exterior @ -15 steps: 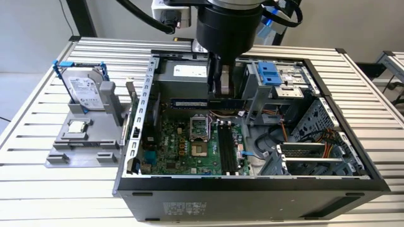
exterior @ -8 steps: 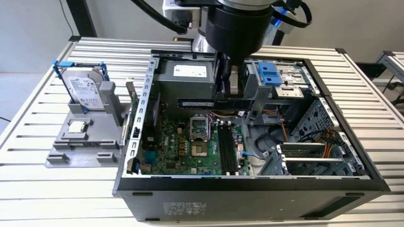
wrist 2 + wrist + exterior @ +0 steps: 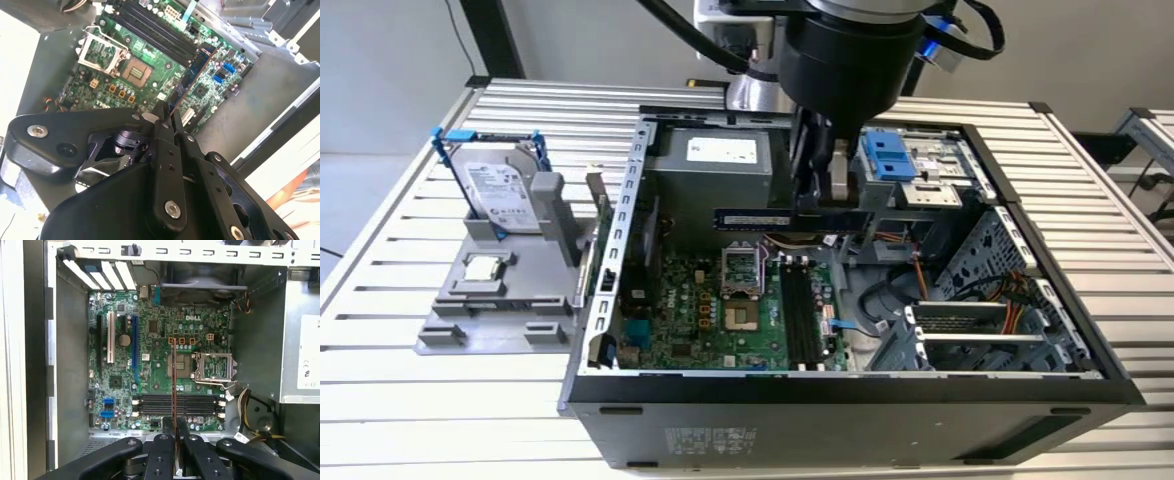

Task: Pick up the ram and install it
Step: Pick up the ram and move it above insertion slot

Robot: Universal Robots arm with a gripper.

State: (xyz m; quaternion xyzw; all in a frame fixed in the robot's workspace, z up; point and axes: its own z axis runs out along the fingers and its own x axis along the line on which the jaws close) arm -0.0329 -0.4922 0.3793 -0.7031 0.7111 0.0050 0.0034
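Over on the exterior view's left, on the slatted tabletop (image 3: 387, 330), the silver hard drive (image 3: 498, 195) stood upright in the grey fixture (image 3: 494, 310), and the small square processor chip (image 3: 483, 267) lay flat on that same fixture, near it. Then came the open computer case (image 3: 854, 415), with its green motherboard (image 3: 707, 310) bare inside. And there was my hand (image 3: 827, 205), closed on the ram (image 3: 751, 218). I pinched it near its middle, so the stick jutted level to both the exterior view's left and right, up in the air over the motherboard and apart from the black memory slots (image 3: 801, 315). In the first wrist view the ram (image 3: 173, 385) showed edge-on, a thin line running across those slots (image 3: 200, 404). Further right sat the blue drive cage (image 3: 887, 155).
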